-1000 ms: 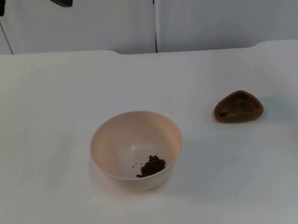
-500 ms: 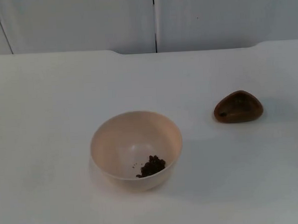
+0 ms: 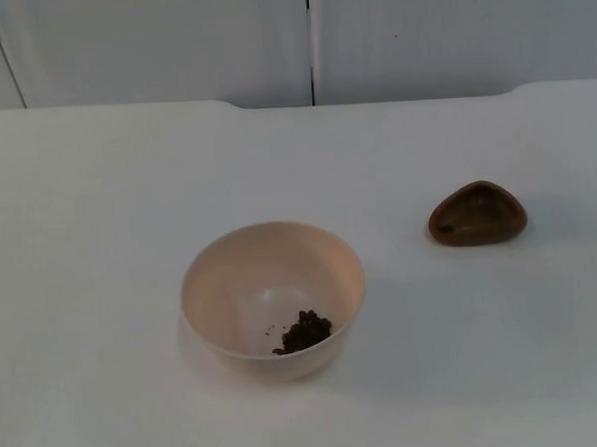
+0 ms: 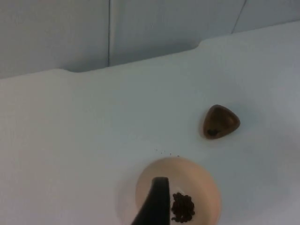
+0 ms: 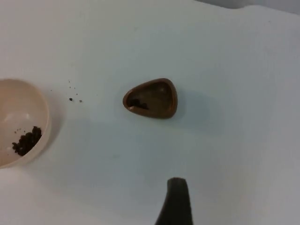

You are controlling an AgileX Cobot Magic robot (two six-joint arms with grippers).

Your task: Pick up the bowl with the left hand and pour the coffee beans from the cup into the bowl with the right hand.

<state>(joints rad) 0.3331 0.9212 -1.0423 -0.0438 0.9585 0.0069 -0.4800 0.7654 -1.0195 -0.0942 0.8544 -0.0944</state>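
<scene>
**Beans in the bowl, both arms pulled back from the counter**

While the cream bowl (image 3: pixel 272 297) sits on the white counter (image 3: pixel 97 194) near the middle of the top view, a small heap of coffee beans (image 3: pixel 304 332) lies inside it at about 5 o'clock from its centre. The brown three-cornered cup (image 3: pixel 477 213) rests well apart from the bowl, out toward 2 o'clock, with only a dark trace left in it. A few loose crumbs (image 5: pixel 74 98) dot the counter just beside the bowl's rim, on the side facing the cup.

By the look of things the pour is done and both vessels are set down, so the step in hand is judged to be the retreat. Doing it well means lifting clear and drawing straight back, without sweeping low across the bowl or nudging the light cup.

Seen from its wrist camera, the left end effector (image 4: pixel 153 206) hangs high above the bowl with one black fingertip over the rim, touching nothing. The right end effector (image 5: pixel 175 201) hovers over bare counter near the cup, likewise holding nothing. How far either one is open I cannot tell, since a single fingertip shows for each.
</scene>
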